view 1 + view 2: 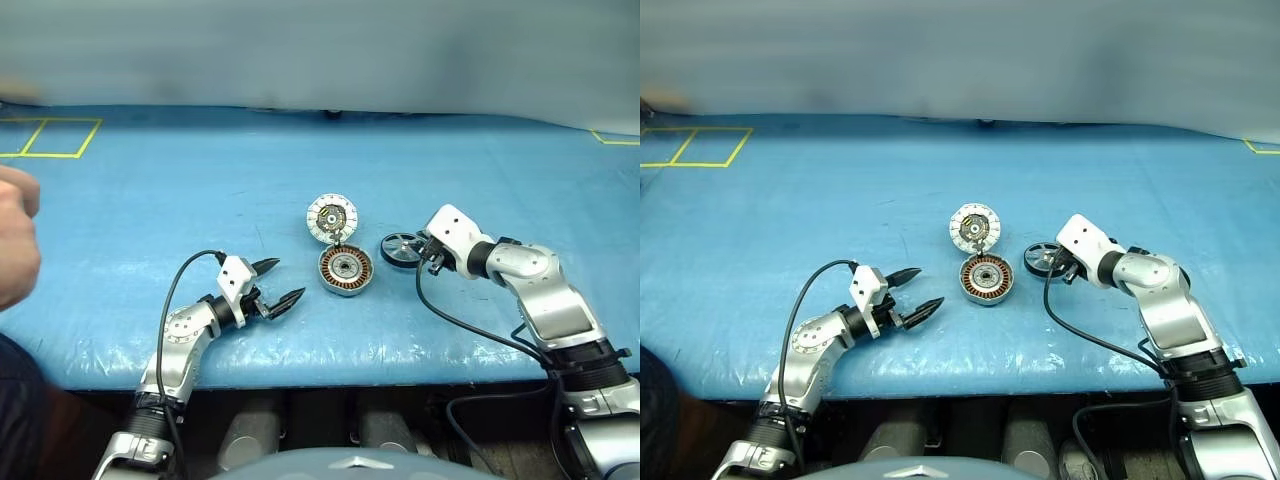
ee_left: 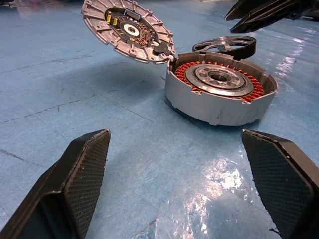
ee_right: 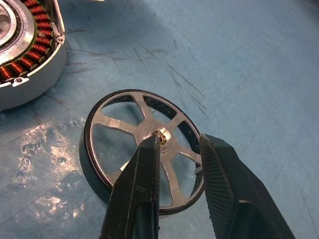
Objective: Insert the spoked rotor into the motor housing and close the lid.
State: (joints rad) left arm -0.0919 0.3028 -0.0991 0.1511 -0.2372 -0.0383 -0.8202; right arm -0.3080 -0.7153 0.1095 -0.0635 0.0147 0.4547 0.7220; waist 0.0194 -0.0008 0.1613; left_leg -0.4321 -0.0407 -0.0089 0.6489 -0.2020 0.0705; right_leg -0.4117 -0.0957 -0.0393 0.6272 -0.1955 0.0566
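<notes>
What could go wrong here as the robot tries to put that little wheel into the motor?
The right gripper is just above the spoked rotor, not yet gripping it; with a poor grip, the rotor might tilt or slip when lifted. The lid stands open at a slant over the motor housing; the rotor could knock it on the way in.

Looking down from head height over the blue table (image 1: 150, 180), both eye views nearly alike. Low and level from the left wrist, facing the motor housing (image 2: 219, 92) and open lid (image 2: 127, 30). Close overhead from the right wrist, above the spoked rotor (image 3: 124, 124), housing edge shared.
</notes>
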